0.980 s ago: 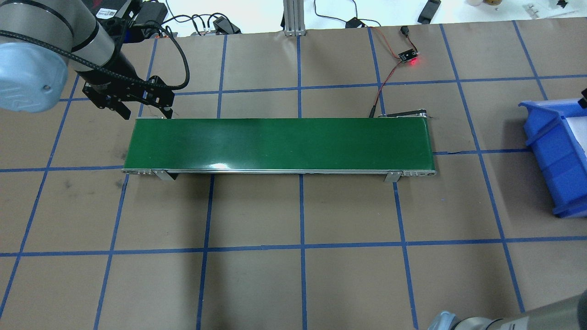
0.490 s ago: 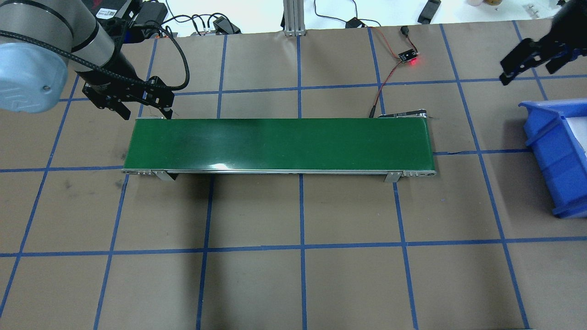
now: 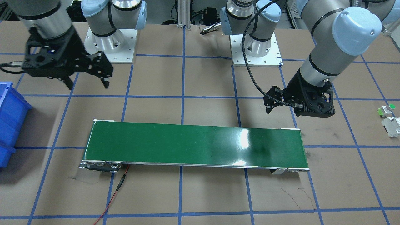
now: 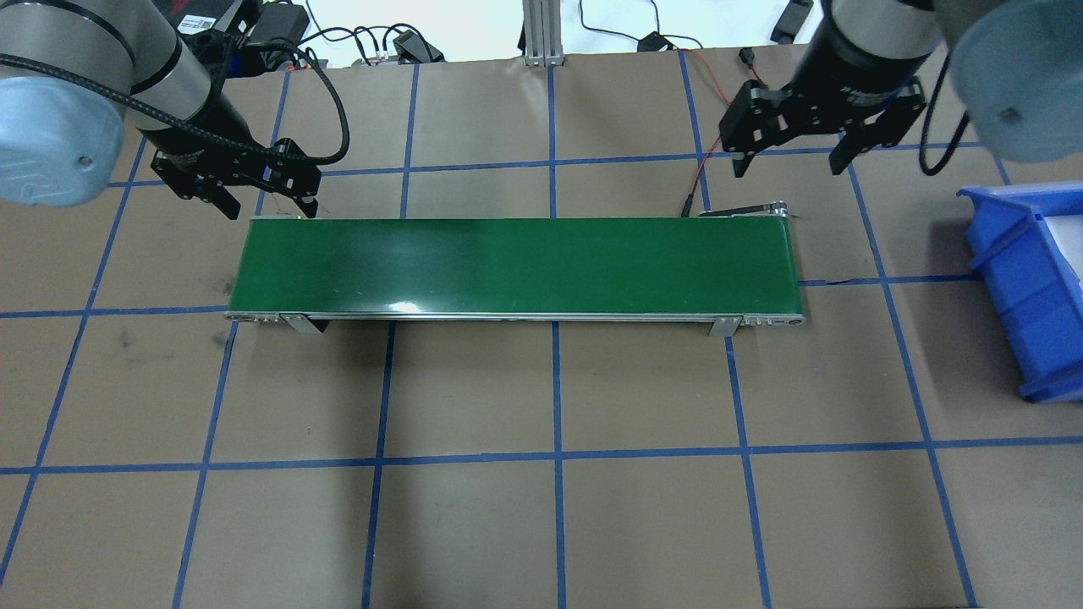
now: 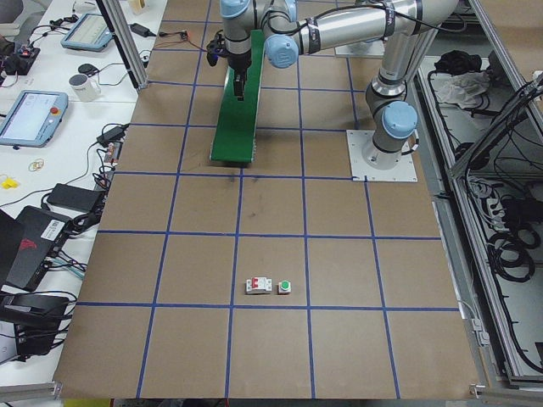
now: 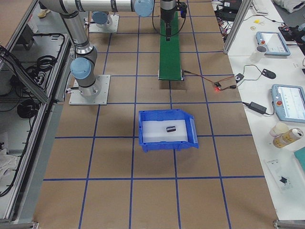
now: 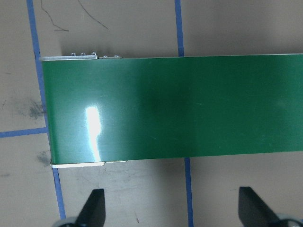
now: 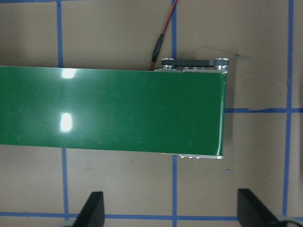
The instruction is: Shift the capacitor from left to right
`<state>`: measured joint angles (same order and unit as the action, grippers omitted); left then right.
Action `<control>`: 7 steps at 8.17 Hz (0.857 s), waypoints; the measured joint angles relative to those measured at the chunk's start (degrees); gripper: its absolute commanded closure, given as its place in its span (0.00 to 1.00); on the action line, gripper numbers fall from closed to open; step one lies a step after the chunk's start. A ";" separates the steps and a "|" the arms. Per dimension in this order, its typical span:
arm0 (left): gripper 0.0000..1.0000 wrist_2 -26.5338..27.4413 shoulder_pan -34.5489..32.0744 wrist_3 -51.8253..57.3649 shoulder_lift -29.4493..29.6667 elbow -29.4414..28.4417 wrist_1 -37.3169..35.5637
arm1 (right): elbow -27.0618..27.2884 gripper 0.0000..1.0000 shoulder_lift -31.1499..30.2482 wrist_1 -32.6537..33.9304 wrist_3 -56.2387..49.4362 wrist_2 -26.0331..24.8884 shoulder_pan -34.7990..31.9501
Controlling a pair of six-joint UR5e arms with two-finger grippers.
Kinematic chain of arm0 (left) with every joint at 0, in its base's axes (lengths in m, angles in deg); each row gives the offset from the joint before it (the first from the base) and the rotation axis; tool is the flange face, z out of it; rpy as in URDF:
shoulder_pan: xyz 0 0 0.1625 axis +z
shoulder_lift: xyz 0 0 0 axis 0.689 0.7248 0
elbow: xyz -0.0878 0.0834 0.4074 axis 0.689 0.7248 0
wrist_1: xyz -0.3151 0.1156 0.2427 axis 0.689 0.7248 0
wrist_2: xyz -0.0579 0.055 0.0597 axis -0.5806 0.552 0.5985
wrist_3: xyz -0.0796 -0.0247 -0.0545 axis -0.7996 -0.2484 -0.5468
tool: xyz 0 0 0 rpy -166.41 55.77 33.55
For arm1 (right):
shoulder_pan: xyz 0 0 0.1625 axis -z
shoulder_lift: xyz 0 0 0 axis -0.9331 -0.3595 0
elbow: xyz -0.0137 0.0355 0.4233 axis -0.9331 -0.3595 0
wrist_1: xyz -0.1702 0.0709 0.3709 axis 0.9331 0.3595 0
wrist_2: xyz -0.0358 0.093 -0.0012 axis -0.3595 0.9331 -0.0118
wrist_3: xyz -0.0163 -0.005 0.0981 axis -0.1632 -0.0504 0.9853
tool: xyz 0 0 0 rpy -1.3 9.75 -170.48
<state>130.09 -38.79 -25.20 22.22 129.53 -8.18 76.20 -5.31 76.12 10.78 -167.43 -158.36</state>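
The capacitor (image 6: pixel 171 128) is a small dark block lying on the white floor of the blue bin (image 6: pixel 167 144) in the exterior right view. It is hidden in the other views. The green belt (image 4: pixel 516 266) carries nothing. My left gripper (image 4: pixel 269 205) hangs open and empty just behind the belt's left end, and that end shows in the left wrist view (image 7: pixel 173 210). My right gripper (image 4: pixel 788 165) is open and empty behind the belt's right end, which shows in the right wrist view (image 8: pixel 173 210).
The blue bin (image 4: pixel 1028 288) stands on the table to the right of the belt. A white switch block (image 3: pixel 392 126) and a green button piece (image 3: pixel 387 109) lie far to my left. A sensor board with a red light (image 4: pixel 755 106) and its wires sit behind the belt's right end.
My right arm has swung in from the blue bin to a spot behind the belt's right end. My left arm has not moved.
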 measured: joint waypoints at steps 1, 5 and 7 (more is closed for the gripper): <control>0.00 0.03 -0.01 0.11 -0.02 0.01 -0.01 | 0.02 0.00 0.20 0.13 4.59 -0.11 -3.48; 0.00 0.57 -0.01 0.39 -0.64 -0.12 -0.02 | 0.19 0.00 0.68 0.26 7.95 -1.28 -6.39; 0.00 3.14 0.02 -0.45 -1.09 -0.44 -0.01 | 0.29 0.00 0.74 0.35 7.97 -1.43 -6.44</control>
<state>133.23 -38.77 -25.65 21.12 129.09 -8.19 76.49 -4.57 76.46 18.75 -168.86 -164.80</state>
